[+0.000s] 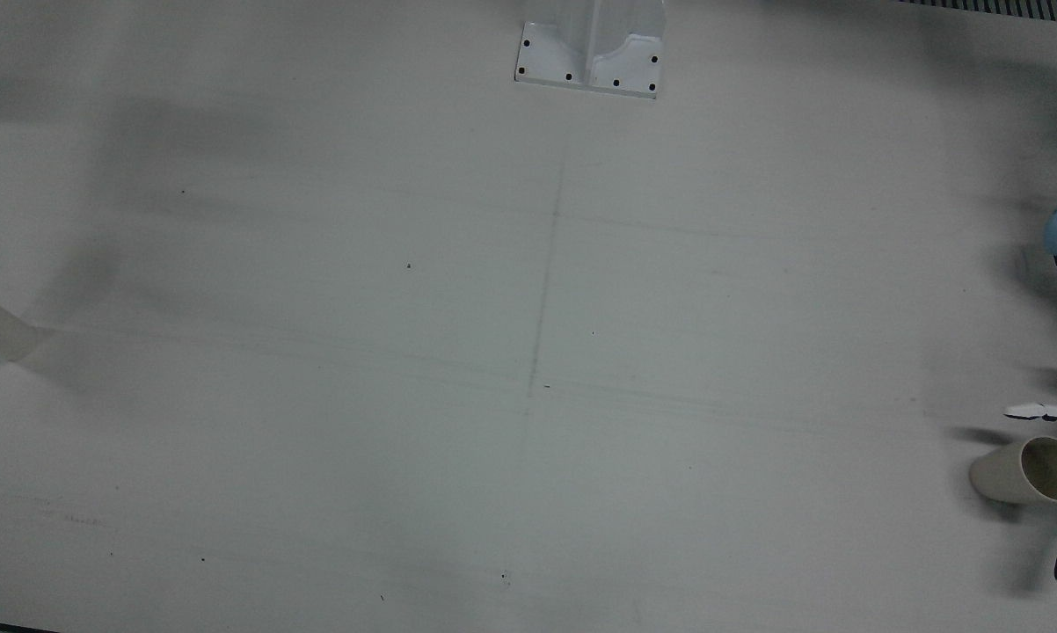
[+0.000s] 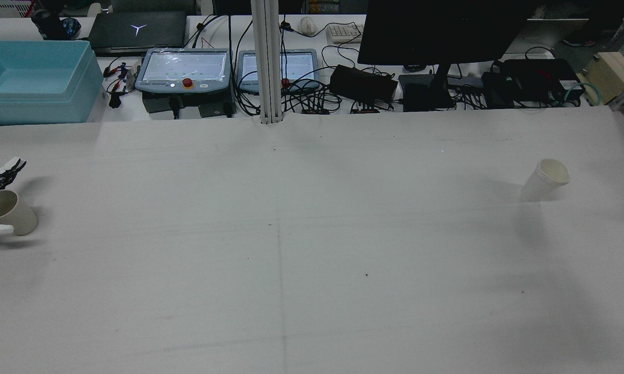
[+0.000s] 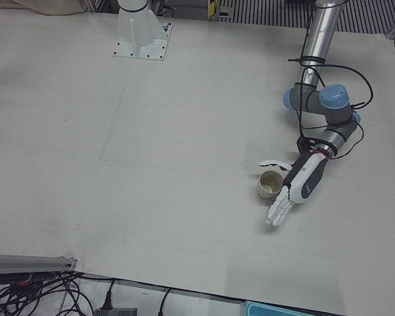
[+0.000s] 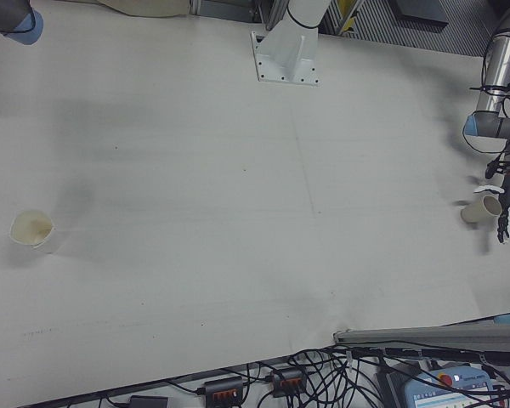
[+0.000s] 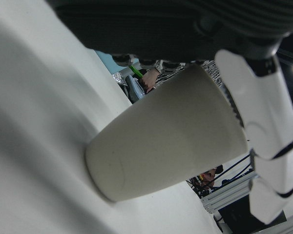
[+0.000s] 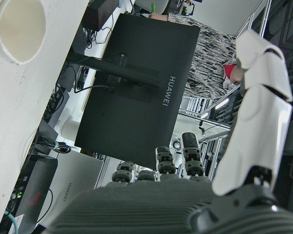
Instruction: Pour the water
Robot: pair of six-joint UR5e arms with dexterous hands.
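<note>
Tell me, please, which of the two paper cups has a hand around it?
The cup on the robot's left side of the table: the left hand is open around it, fingers on either side. The other cup, on the robot's right side, stands alone.

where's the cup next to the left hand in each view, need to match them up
Front view: cup, far right, lower half.
Rear view, far left edge.
Left-front view, right of centre, beside the left hand.
Right-front view, far right.
Left hand view, fills the centre.
Right hand view: not in it.
Shared landmark: the open left hand flanking the cup.
</note>
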